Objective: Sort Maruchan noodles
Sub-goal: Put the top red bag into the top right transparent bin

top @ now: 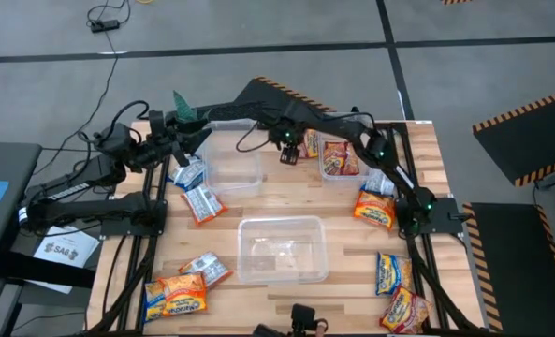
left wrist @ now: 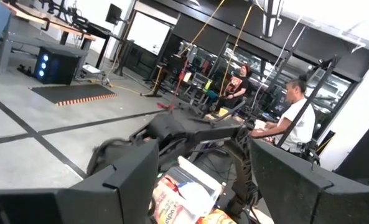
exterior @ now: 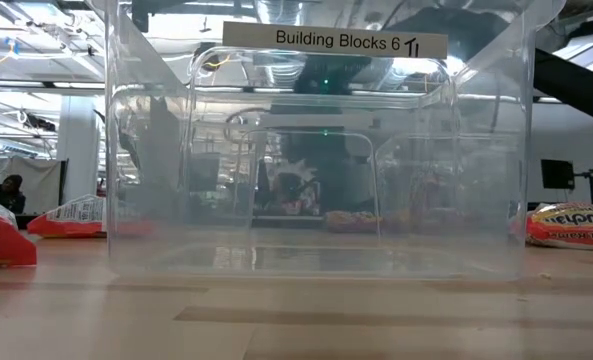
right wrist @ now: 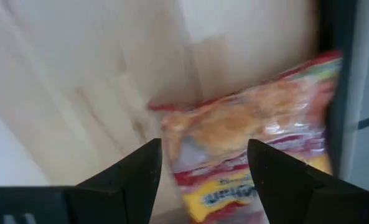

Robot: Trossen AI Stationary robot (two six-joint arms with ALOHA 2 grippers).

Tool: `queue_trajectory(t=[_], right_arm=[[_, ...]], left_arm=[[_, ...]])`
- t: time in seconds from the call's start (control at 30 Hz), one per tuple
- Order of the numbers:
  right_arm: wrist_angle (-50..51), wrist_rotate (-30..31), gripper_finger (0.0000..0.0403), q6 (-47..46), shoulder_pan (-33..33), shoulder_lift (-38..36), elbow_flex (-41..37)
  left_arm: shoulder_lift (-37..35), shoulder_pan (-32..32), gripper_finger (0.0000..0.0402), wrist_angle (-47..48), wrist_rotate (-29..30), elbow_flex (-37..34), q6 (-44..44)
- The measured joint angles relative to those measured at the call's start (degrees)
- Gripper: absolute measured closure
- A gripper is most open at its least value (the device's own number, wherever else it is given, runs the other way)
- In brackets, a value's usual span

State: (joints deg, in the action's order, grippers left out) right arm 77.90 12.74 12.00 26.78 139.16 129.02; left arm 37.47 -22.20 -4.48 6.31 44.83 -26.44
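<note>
Right pincer (right wrist: 203, 180) open, hovering above red-orange noodle packet (right wrist: 252, 143) lying flat on tabletop (right wrist: 78, 93), packet just beyond fingertips. Left pincer (left wrist: 200, 186) open, raised, at tabletop's far left.

We saw three tubs on the table (top: 286, 201): one (top: 282, 248) near the front centre, one (top: 232, 166) behind it to the left, and one (top: 341, 157) at back right holding two packets (top: 336, 154). Other packets lay at the left (top: 200, 201), front left (top: 176, 295) and right edge (top: 375, 208)
</note>
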Motion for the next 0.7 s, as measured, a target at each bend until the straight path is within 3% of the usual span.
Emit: queue_trajectory(t=[0.53,0.7], right_arm=[[-1.19,5.71,0.0146,-0.17,-0.92,3.5,0.08],[-1.1,5.6,0.0189,-0.6,-0.85,3.83,0.1]], left_arm=[[0.0,-0.02,0.0162,0.04,0.08,0.01,0.24],[0.0,0.0,0.0162,0.04,0.1,0.01,0.24]])
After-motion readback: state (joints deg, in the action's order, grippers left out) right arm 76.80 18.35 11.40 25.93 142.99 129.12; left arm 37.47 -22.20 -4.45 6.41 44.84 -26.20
